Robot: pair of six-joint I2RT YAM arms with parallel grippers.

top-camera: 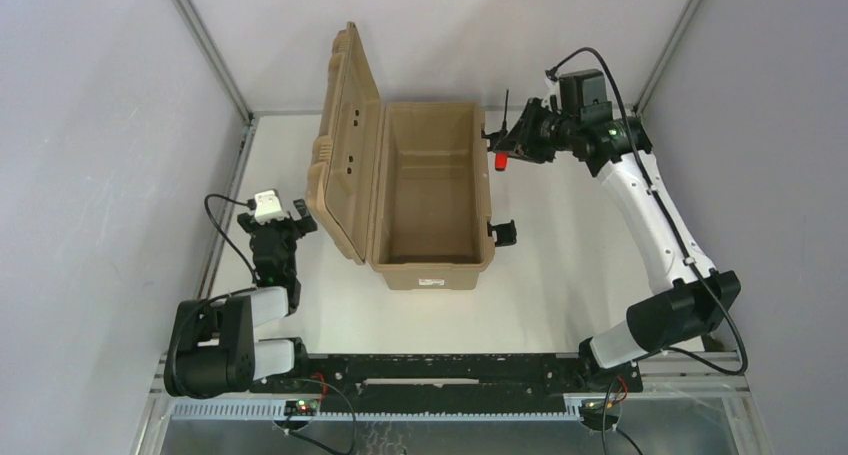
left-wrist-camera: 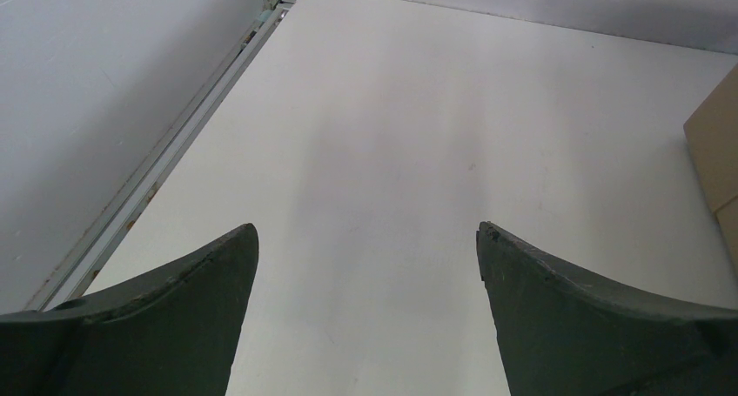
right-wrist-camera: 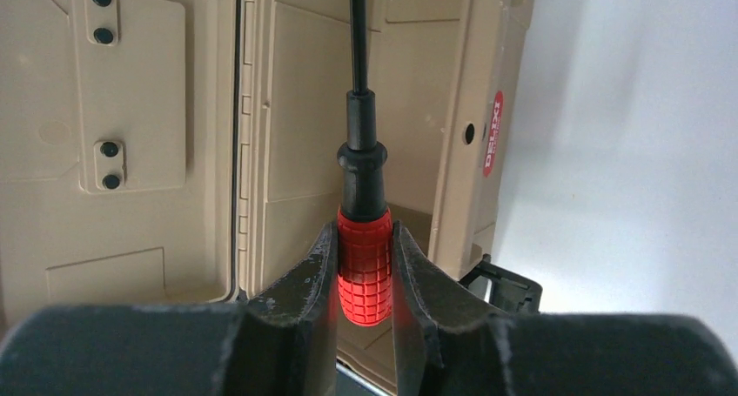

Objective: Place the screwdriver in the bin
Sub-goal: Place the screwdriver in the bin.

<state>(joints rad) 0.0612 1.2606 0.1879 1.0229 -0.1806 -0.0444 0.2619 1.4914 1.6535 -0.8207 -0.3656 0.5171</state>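
Note:
The bin (top-camera: 428, 197) is a tan box standing open at mid-table, its ribbed lid (top-camera: 345, 140) swung up to the left. It also fills the right wrist view (right-wrist-camera: 296, 109). My right gripper (top-camera: 510, 147) is shut on the screwdriver (right-wrist-camera: 365, 265) by its red handle. It holds it in the air just right of the bin's far right rim, with the dark shaft pointing toward the back. The red handle shows in the top view (top-camera: 500, 161). My left gripper (top-camera: 283, 221) is open and empty, left of the lid, over bare table (left-wrist-camera: 392, 152).
Black latches (top-camera: 503, 232) stick out from the bin's right side. A metal frame rail (left-wrist-camera: 165, 161) runs along the table's left edge. Grey walls close in the left, back and right. A corner of the bin lid (left-wrist-camera: 718, 152) shows in the left wrist view.

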